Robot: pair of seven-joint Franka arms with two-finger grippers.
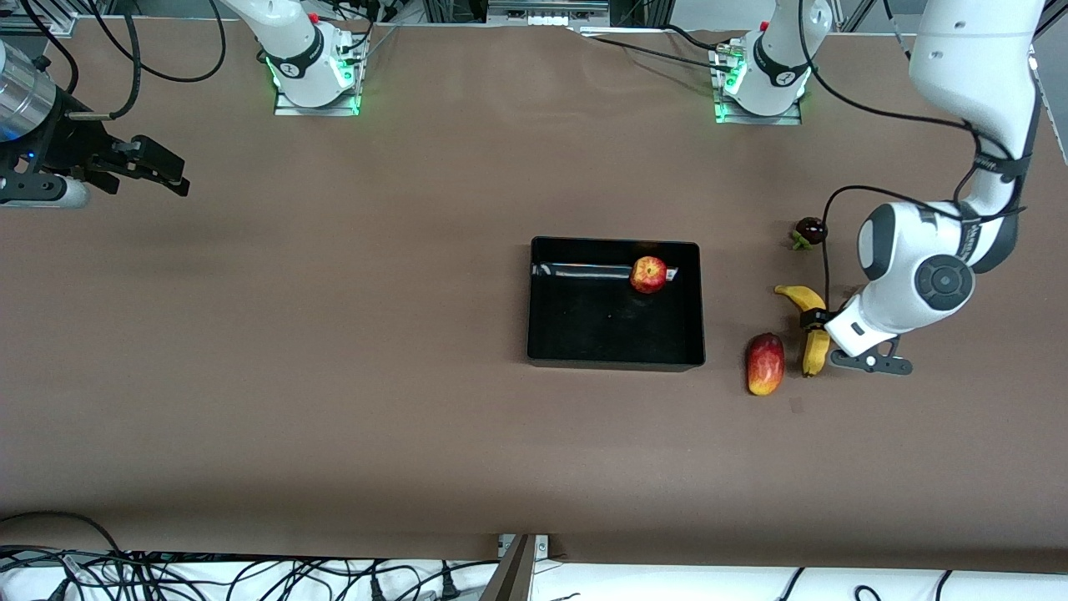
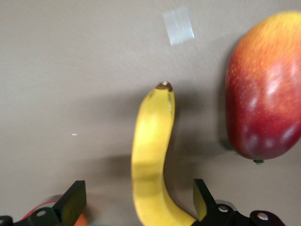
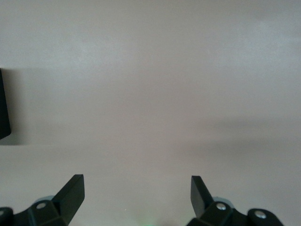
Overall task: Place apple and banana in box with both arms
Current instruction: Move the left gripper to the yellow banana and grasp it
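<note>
The black box (image 1: 584,321) sits mid-table. The red-and-yellow apple (image 1: 648,274) lies inside it, by the wall toward the robots' bases. The yellow banana (image 1: 811,334) lies on the table toward the left arm's end, outside the box. My left gripper (image 1: 813,320) is low over the banana's middle, open. In the left wrist view the banana (image 2: 153,160) runs between my open fingers (image 2: 75,202), and the left gripper (image 2: 139,200) straddles it. My right gripper (image 1: 158,171) waits open and empty over bare table at the right arm's end; its wrist view shows it (image 3: 137,193) over bare table.
An oblong red-yellow mango-like fruit (image 1: 765,363) lies beside the banana, between it and the box; it also shows in the left wrist view (image 2: 265,84). A small dark fruit (image 1: 809,231) lies farther from the front camera than the banana. A pale tape patch (image 2: 178,26) is on the table.
</note>
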